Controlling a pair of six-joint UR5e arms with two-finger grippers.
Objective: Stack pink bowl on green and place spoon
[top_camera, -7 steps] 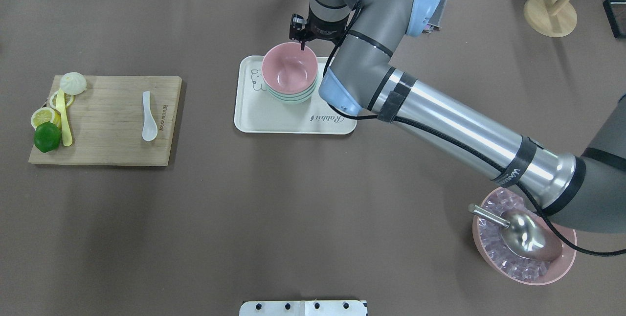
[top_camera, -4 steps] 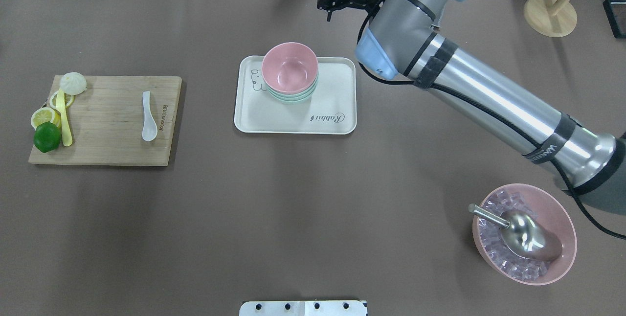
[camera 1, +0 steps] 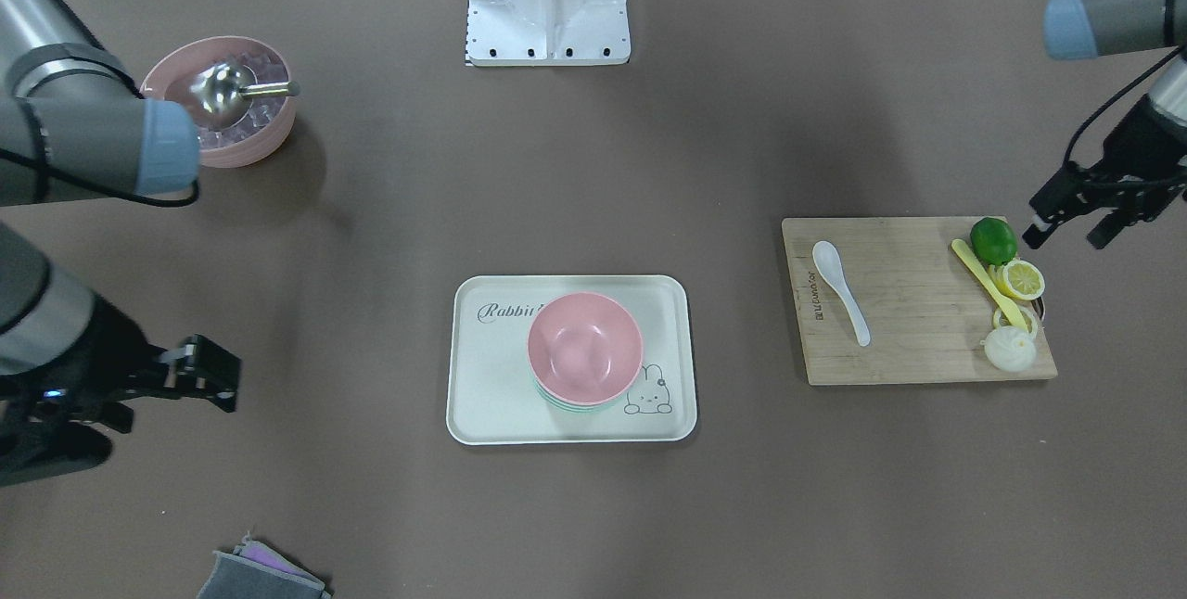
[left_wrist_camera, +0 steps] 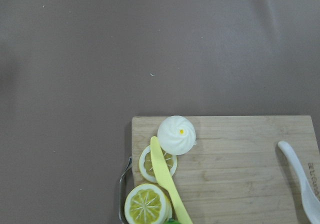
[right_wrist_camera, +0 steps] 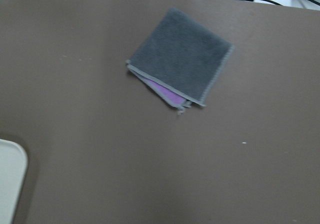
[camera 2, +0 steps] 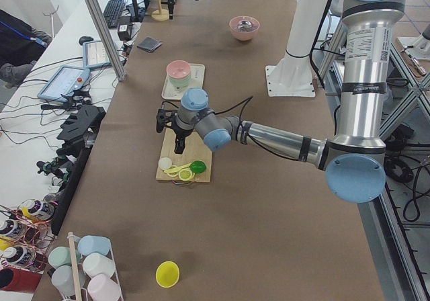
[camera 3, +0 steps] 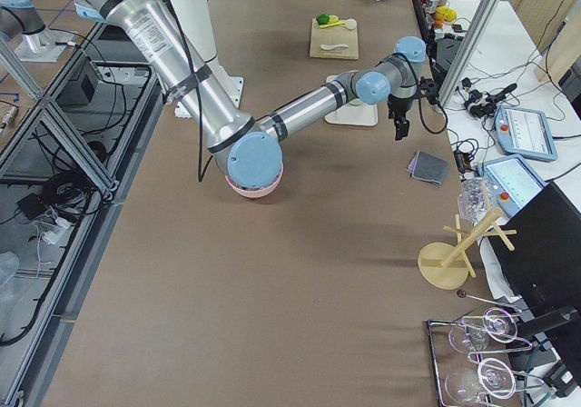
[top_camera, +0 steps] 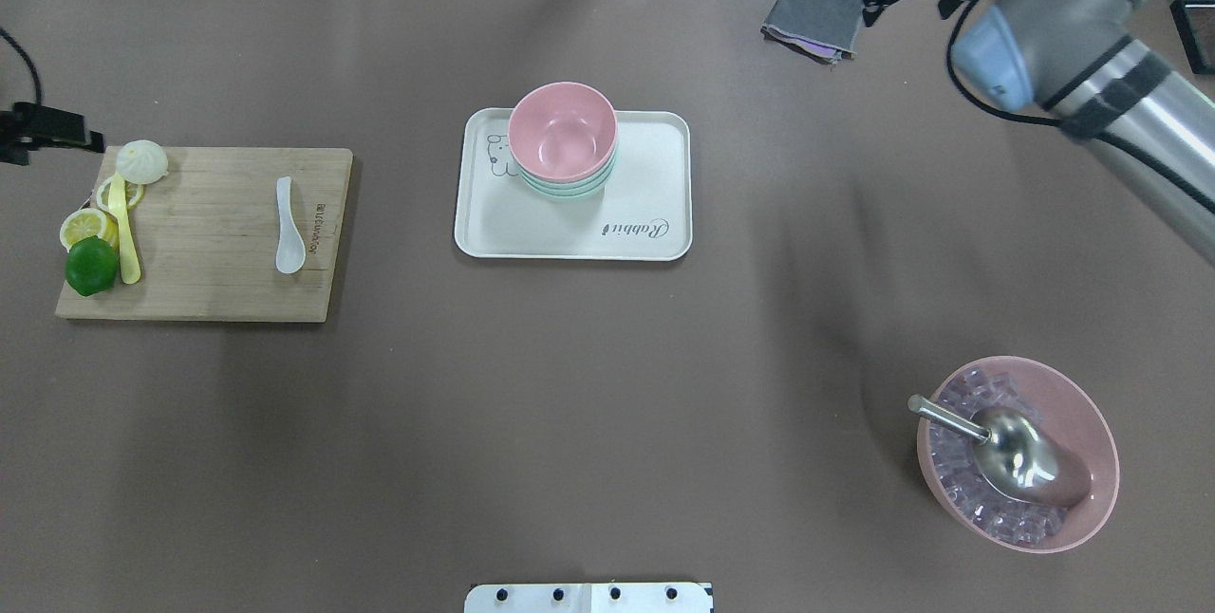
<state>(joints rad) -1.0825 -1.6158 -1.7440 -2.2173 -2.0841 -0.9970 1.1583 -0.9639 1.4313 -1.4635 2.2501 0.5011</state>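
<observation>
The pink bowl [top_camera: 562, 134] sits nested on the green bowl [top_camera: 570, 189] on the cream tray [top_camera: 655, 214]; no gripper touches it. The white spoon [top_camera: 289, 238] lies on the wooden cutting board [top_camera: 209, 243] and shows in the left wrist view [left_wrist_camera: 302, 179]. My right gripper [top_camera: 906, 6] is open and empty at the far right of the table, beside a grey cloth [top_camera: 812, 17]. My left gripper [camera 1: 1071, 233] is open and empty, just off the board's outer end near the lime [camera 1: 992, 239], well away from the spoon.
The board also carries lemon slices [top_camera: 84, 226], a yellow knife [top_camera: 123, 233] and a white bun [top_camera: 142, 160]. A pink bowl of ice with a metal scoop [top_camera: 1018, 454] stands at the near right. The grey cloth shows in the right wrist view [right_wrist_camera: 180, 59].
My right gripper has let go of the pink bowl's rim and swung away to the far right. The pink bowl stays on the green one. My left gripper has entered at the left edge.
</observation>
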